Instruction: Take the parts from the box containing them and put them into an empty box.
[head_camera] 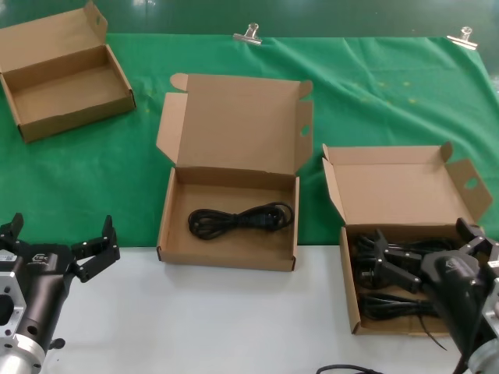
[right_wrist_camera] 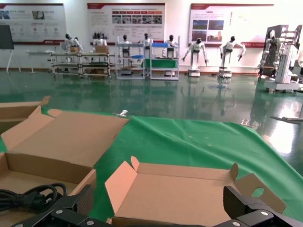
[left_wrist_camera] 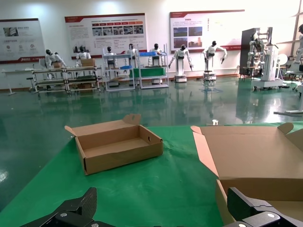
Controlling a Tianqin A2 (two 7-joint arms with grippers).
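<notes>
The box containing the parts [head_camera: 405,183] stands at the right, with a short lid and pointed ears; several black coiled cords [head_camera: 390,305] lie in its tray. My right gripper [head_camera: 422,238] hovers just above this tray, open, with nothing between its fingers; in the right wrist view [right_wrist_camera: 158,203] it faces the box's lid [right_wrist_camera: 189,189]. The wide middle box [head_camera: 226,234] with the tall round-tabbed lid holds one black cord bundle [head_camera: 238,218], which also shows in the right wrist view [right_wrist_camera: 28,198]. My left gripper [head_camera: 62,230] is open and idle over the white table at the front left.
A third, smaller cardboard box [head_camera: 66,86] lies at the far left on the green cloth [head_camera: 374,93]; it also shows in the left wrist view [left_wrist_camera: 118,146]. Two metal clips [head_camera: 248,33] hold the cloth's back edge. White tabletop [head_camera: 195,319] runs along the front.
</notes>
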